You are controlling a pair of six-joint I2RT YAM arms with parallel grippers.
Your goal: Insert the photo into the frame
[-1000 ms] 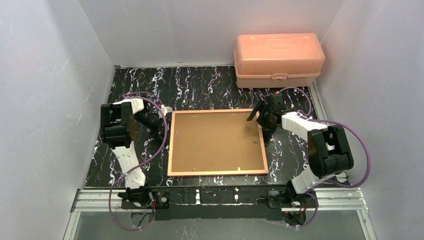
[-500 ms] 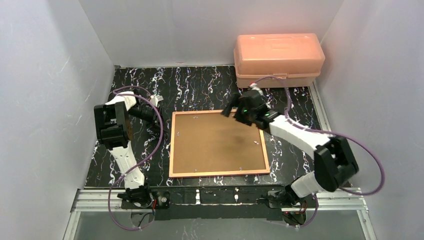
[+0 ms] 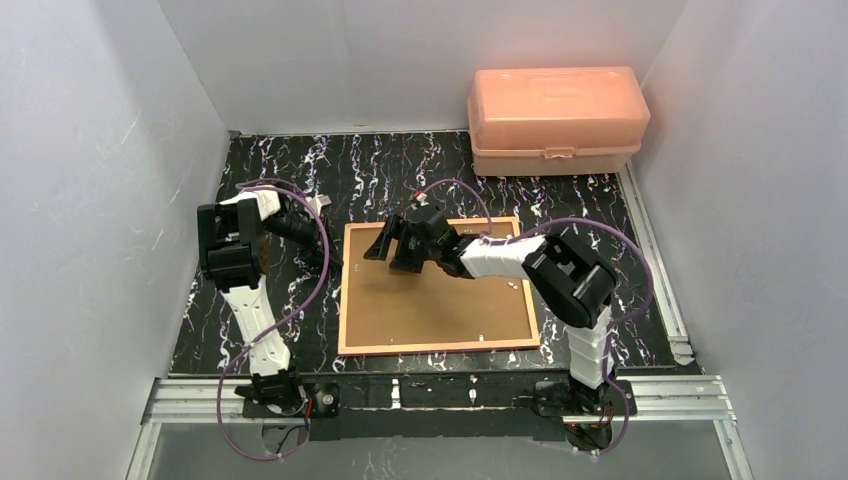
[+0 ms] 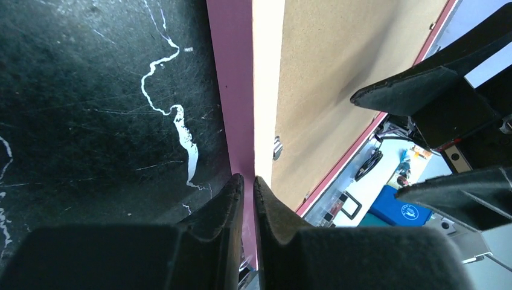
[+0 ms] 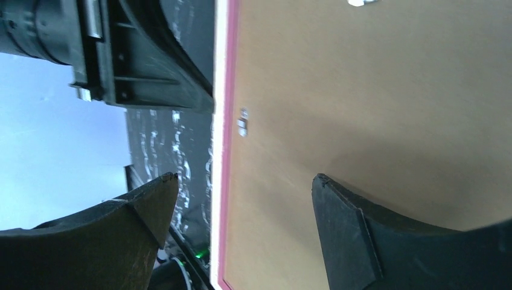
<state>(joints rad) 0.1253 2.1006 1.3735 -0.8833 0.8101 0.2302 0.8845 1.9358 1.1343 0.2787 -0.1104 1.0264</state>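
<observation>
Frame (image 3: 437, 349) lies face down mid-counter (image 3: 400, 170), with brown backing board (image 3: 440, 300) seated in it. Photo not visible anywhere; maybe under the board, can't tell. Left pincer (image 4: 247, 181) nearly shut against frame's left rim near far corner. Right pincer (image 5: 244, 181) spread wide over board's far-left part, holding nothing. Looks early: board needs lifting, photo loading unconfirmed.

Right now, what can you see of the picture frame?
The frame is a thin rectangle with a pink rim, lying back-up on the black marbled table. A brown backing board fills it, with small metal tabs at the edges. The left gripper rests nearly shut against its left rim; the open right gripper hovers above.
</observation>
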